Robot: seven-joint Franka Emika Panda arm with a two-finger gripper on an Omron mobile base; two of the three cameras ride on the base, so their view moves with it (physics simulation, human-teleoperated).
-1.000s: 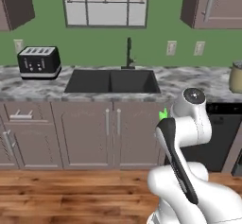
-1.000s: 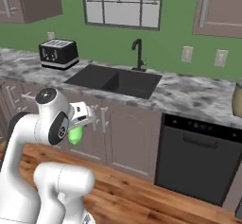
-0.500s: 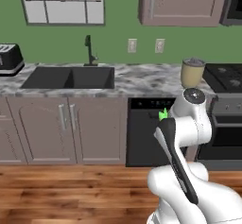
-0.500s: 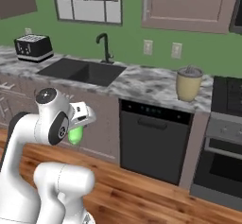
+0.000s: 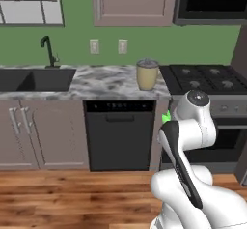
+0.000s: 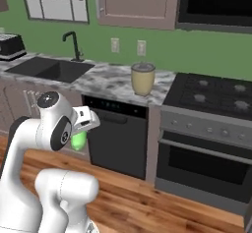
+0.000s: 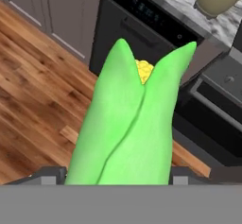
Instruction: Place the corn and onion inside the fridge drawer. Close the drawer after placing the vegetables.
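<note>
With the gripper (image 6: 78, 137) clamped on the corn (image 7: 126, 124) near the dishwasher (image 5: 119, 135), the glossy cob may slip out before any fridge drawer is reached.

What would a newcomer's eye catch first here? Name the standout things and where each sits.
The glossy bright green corn cob, yellow kernels peeking from its husk tip, looms in the hand view, held in the gripper in front of the black dishwasher. Next comes the white arm itself, large in both base views. Behind it, a beige lidded canister stands on the marbled grey counter beside the black stove.
</note>
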